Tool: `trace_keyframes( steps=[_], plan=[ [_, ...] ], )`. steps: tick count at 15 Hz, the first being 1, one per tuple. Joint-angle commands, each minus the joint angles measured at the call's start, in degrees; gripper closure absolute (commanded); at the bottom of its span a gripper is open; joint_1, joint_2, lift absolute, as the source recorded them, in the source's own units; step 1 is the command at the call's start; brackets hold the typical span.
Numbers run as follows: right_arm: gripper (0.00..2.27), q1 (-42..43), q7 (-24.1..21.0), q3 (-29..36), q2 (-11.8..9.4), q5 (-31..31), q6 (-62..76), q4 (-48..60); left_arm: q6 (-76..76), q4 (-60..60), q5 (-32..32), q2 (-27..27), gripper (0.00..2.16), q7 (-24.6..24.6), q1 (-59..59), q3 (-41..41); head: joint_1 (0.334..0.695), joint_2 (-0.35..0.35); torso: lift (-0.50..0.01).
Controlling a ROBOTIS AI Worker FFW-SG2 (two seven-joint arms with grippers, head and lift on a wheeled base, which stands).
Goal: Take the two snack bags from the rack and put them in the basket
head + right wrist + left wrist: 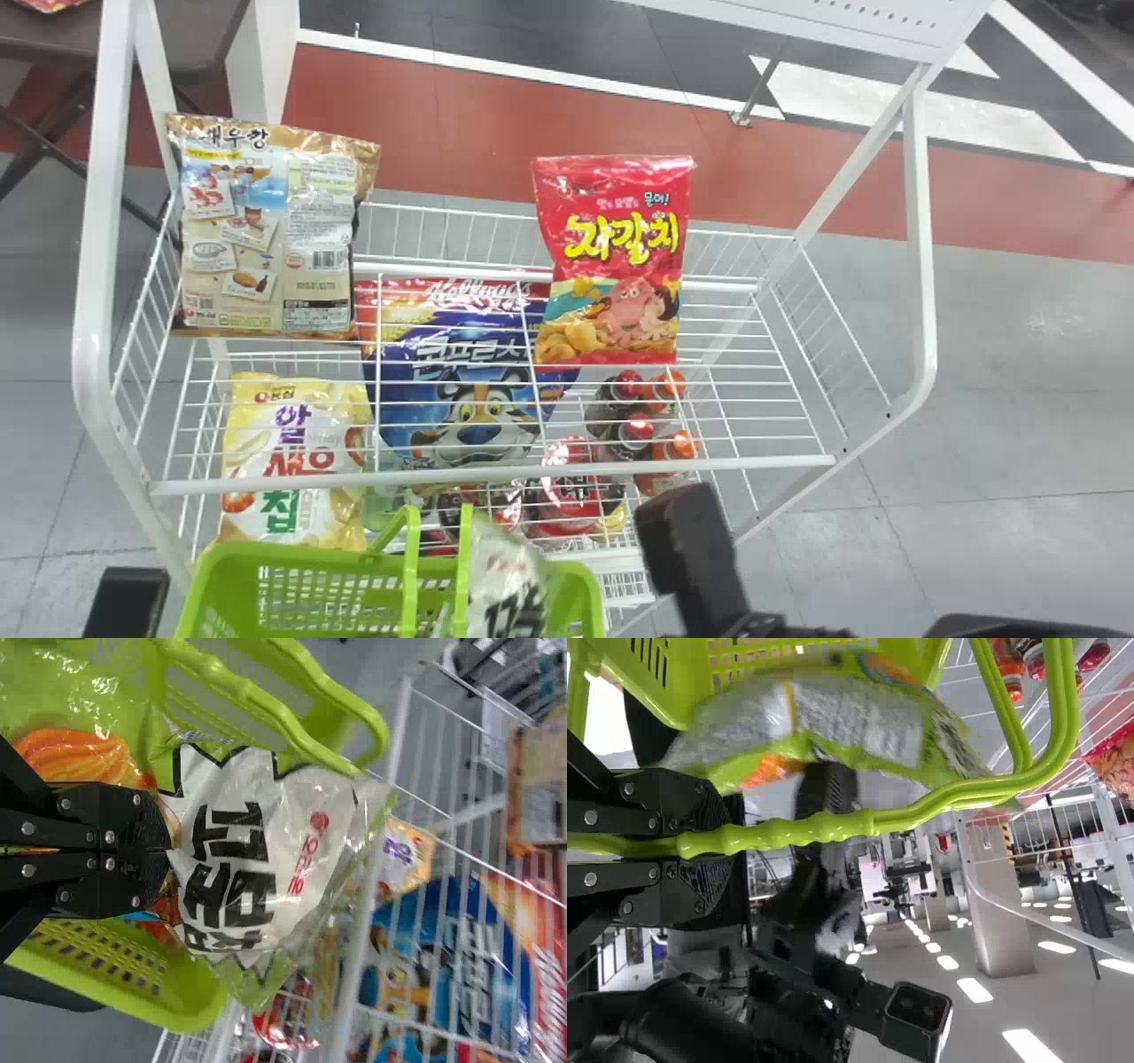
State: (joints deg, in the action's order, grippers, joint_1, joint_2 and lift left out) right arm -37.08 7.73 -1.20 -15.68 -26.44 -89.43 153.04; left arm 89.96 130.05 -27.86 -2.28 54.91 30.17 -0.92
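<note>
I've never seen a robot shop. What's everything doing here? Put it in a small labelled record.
Left end effector: closed on the lime-green plastic handle
Right end effector: gripping a shiny white-and-green plastic snack bag
Bag position: over the lime-green plastic basket, not released
Upper level, white wire rack: beige snack bag left, bright red snack bag right
Below: yellow-and-white snack bag, blue cereal bag, small bottles

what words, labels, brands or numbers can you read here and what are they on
"자갈치": red bag
"문어!": same bag
"새우깡": beige bag
"알새우칩": yellow and white bag
"Kellogg's": blue bag; its larger word is partly hidden
White and green bag: creased, not surely readable
Smaller print, numbers: too small
</note>
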Motion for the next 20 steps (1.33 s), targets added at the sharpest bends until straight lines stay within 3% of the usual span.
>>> trace_keyframes(
  steps=[1, 7, 8, 9, 10, 16, 19, 20],
  plan=[
    [2.11, 0.1, -0.4, -6.2, -0.3, 2.4, -0.6, -4.8, 0.1, 0.6, 0.0, -0.1, 1.88, 0.0, 0.5, 0.0, 0.695, -0.35, -0.011],
    [2.03, 1.4, -2.8, -8.9, -0.4, 6.0, -0.6, -12.0, 0.1, 1.1, 0.0, -0.2, 1.88, 0.2, 1.0, -0.1, 0.695, -0.35, -0.011],
    [1.42, 1.4, -2.7, -8.4, -0.5, 6.1, -0.6, -11.9, 0.1, 1.1, 0.1, -0.2, 1.88, 0.2, 1.0, 0.0, 0.695, -0.35, -0.011],
    [0.38, 1.4, -2.1, -7.4, -0.5, 6.0, -0.6, -11.5, 0.1, 1.1, 0.1, -0.2, 1.88, 0.1, 0.9, 0.0, 0.695, -0.35, -0.011],
    [0.0, 1.3, -2.0, -6.0, -0.6, 6.2, -0.6, -10.4, 0.1, 1.1, 0.1, -0.2, 1.88, 0.1, 0.8, 0.2, 0.695, -0.35, -0.011],
    [0.06, 1.6, 3.8, 5.6, -0.1, 5.7, -0.6, 1.6, 0.1, 0.7, 0.4, 0.0, 1.88, -1.0, -0.3, -0.5, 0.695, -0.35, -0.011],
    [0.06, 1.6, 5.9, 9.1, 2.9, 5.6, 0.7, 2.9, 0.1, 0.6, 0.5, -0.1, 1.88, -1.0, -0.2, -0.4, 0.695, -0.35, -0.011],
    [0.06, 1.4, 6.7, 9.5, 4.2, 5.7, 8.8, 2.1, 0.1, 0.6, 0.5, 0.0, 1.88, -1.0, -0.2, -0.4, 0.695, -0.35, -0.011]
  ],
)
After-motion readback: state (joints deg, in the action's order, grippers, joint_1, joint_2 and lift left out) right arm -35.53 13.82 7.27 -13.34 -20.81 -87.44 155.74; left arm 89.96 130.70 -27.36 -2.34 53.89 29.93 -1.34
